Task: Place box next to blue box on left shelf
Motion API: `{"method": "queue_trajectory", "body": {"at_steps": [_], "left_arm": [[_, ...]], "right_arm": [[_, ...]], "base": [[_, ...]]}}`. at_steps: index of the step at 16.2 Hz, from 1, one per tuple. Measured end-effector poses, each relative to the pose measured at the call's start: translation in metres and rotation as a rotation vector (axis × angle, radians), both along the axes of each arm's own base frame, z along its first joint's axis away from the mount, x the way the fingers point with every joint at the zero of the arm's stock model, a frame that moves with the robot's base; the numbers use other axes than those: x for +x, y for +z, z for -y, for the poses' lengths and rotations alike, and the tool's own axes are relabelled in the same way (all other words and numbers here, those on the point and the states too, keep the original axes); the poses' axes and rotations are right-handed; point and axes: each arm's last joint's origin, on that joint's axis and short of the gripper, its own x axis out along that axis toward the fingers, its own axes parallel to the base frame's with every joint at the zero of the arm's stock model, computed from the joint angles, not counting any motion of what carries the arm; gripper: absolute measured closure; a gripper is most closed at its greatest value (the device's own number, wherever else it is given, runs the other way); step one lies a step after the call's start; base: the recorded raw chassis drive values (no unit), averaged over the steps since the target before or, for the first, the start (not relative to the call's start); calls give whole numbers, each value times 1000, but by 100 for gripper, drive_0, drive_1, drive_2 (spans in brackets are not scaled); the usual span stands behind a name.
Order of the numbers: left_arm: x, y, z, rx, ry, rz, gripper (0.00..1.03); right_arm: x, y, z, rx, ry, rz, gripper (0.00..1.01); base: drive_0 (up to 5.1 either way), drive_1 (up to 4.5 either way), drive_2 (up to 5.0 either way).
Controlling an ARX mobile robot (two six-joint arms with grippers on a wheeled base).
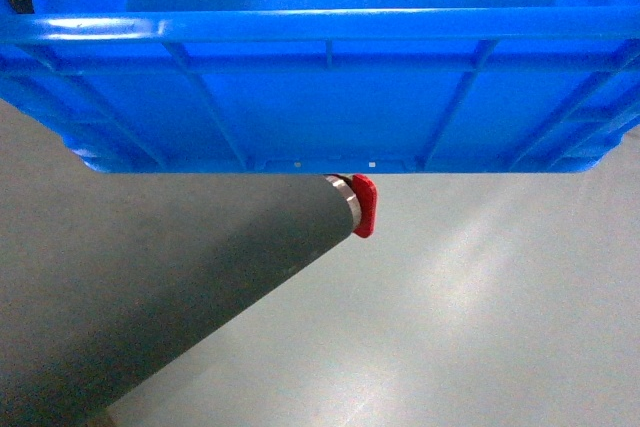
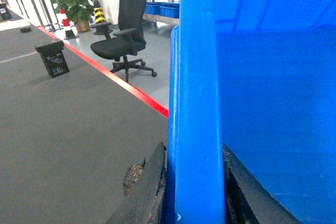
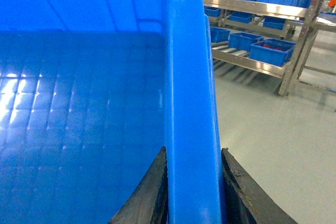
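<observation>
Holding the box [image 1: 320,57] in both grippers, 1 on each end wall. Left gripper [image 2: 191,192]: jaws pinched on the box rim, 1 dark finger [image 2: 144,190] outside the wall, the other inside. Right gripper [image 3: 193,192]: same, jaws clamped on the opposite rim, wall running straight away from the pads. So the box's long axis runs jaw to jaw, across me, and it hangs off the floor [image 1: 480,297] just ahead of and between my wrists; the head view is mostly its ribbed side wall. Neither arm is nearer, load looks evenly shared. Key relation for the next move: from my right jaws, a roller shelf [image 3: 247,59] with blue bins [image 3: 273,50] lies ahead and off to the outer side, well apart from the box. I can't tell if that's the target left shelf. From my left jaws I see open floor, red tape [image 2: 110,74] and an office chair [image 2: 125,24]. My read: still in transport, needs a turn toward the shelf before any reach.
</observation>
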Motion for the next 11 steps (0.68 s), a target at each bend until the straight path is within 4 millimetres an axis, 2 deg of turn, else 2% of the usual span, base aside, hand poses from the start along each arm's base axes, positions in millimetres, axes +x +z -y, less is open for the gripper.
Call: {"method": "queue_trajectory", "body": {"at_steps": [11], "left_arm": [[0,0,0,0,0,0,83]], "right_arm": [[0,0,0,-2,0,0,80]], "base": [[-158,-158,-158]]}}
